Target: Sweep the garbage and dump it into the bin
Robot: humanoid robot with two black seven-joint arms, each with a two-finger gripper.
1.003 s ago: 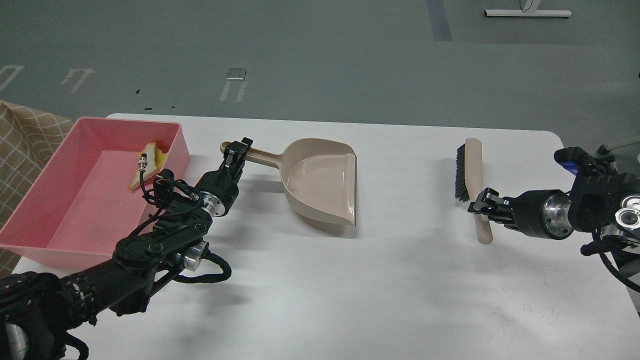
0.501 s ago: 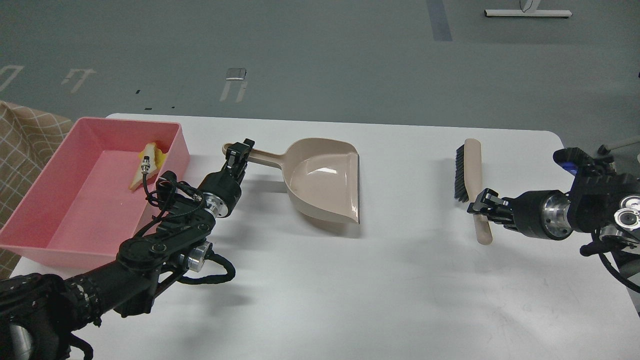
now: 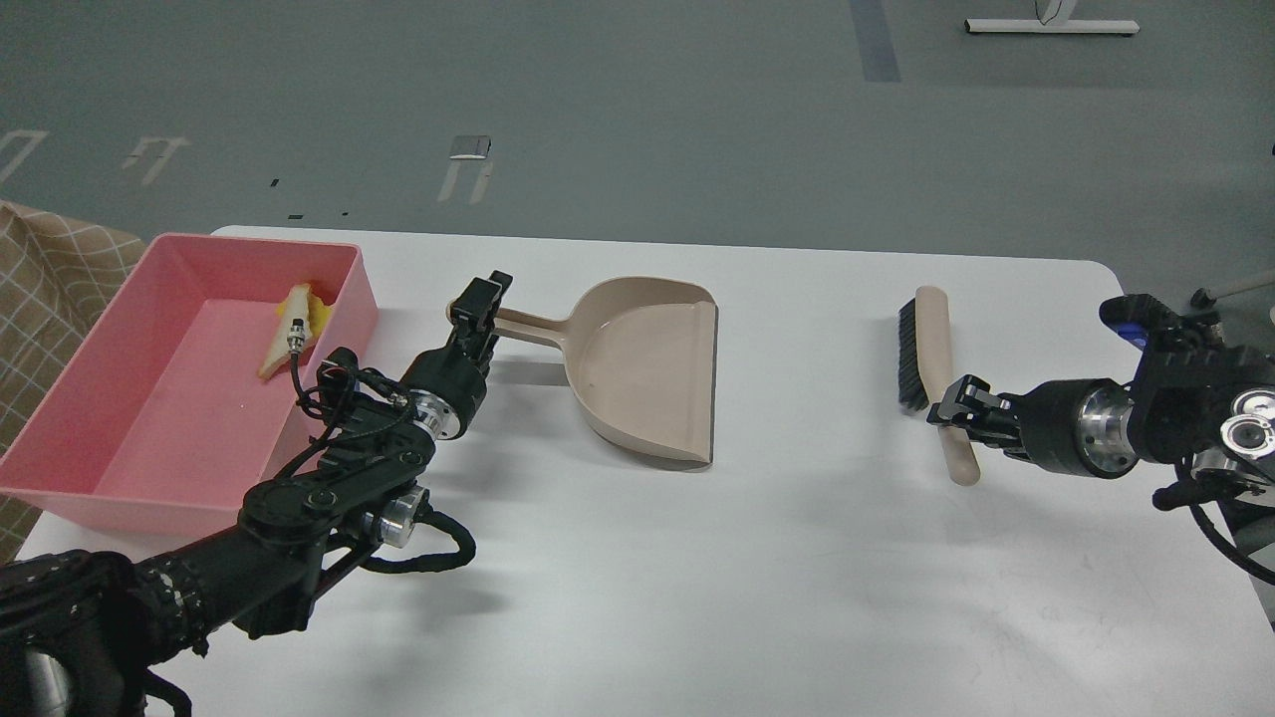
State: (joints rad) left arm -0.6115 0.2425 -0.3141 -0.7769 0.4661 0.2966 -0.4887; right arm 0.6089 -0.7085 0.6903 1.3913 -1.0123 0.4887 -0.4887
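One white table [image 3: 637, 558] carries one pink bin [image 3: 120, 468] at its left edge, one beige dustpan [image 3: 647, 368] in the middle, and one brush [image 3: 921, 344] to the right. Two garbage pieces [image 3: 294, 334] lie inside the bin's far corner. Left claw [image 3: 480, 304] releases the dustpan handle; right claw [image 3: 951, 408] pinches the brush handle.

White table [image 3: 797, 558] on marked grey floor [image 3: 637, 119].

Left gripper [image 3: 480, 302] and right gripper [image 3: 954, 410]: left jaws opening, right jaws apparently clamped, arms low.
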